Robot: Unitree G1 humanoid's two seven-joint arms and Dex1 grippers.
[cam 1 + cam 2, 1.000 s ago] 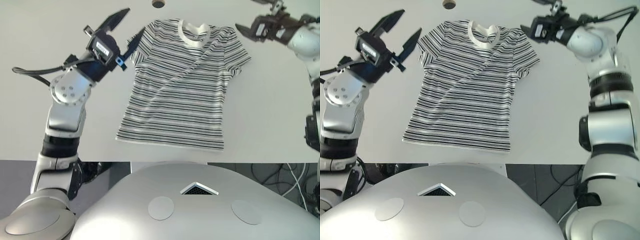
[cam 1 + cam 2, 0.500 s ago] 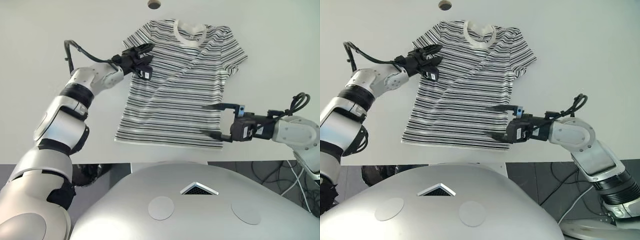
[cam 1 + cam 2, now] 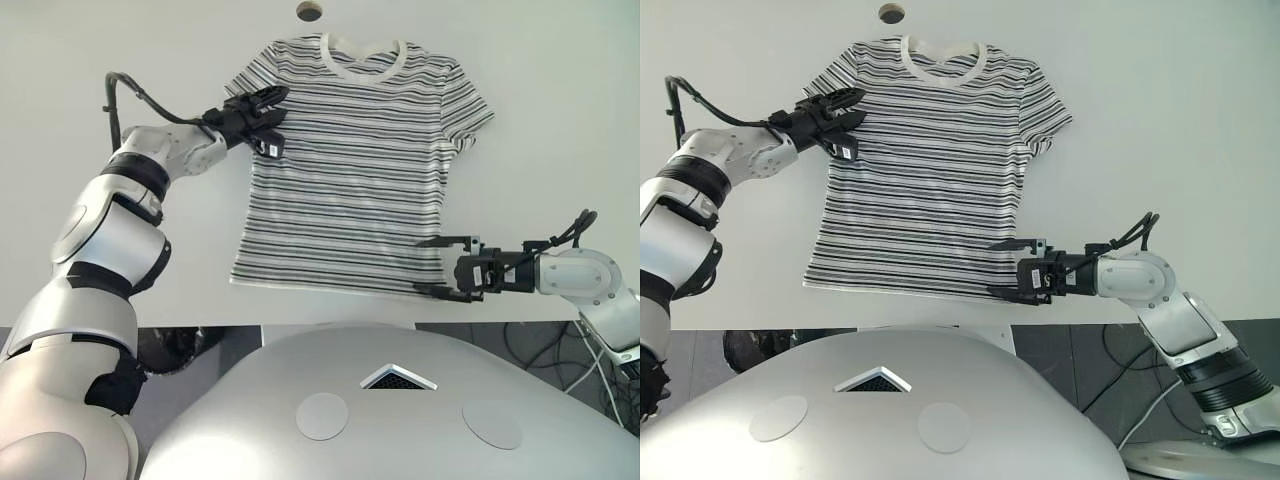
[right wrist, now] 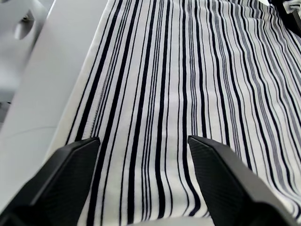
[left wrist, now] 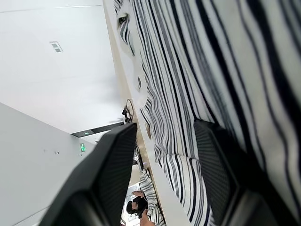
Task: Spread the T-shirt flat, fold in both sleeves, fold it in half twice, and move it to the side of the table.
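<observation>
The black-and-white striped T-shirt [image 3: 355, 150] lies spread flat on the white table [image 3: 560, 150], collar at the far side and both sleeves out. My left gripper [image 3: 280, 103] is open over the shirt's left sleeve and armpit; the left wrist view has striped cloth [image 5: 197, 70] between its fingers [image 5: 113, 169]. Down at the shirt's near right hem corner, my right gripper [image 3: 420, 266] is open and slanting down toward the table. Between its two pads [image 4: 70, 174] the right wrist view has the hem and the stripes [image 4: 178, 70] running away.
A small round hole [image 3: 309, 10] sits in the table just beyond the collar. The table's front edge [image 3: 200, 323] runs close below the hem. Bare table lies to the left and right of the shirt. Cables [image 3: 560, 350] lie on the floor at the near right.
The diagonal crease across the shirt is gone and it lies flatter. My right arm came from the far right shoulder down to the near hem corner; my left gripper moved onto the left sleeve.
</observation>
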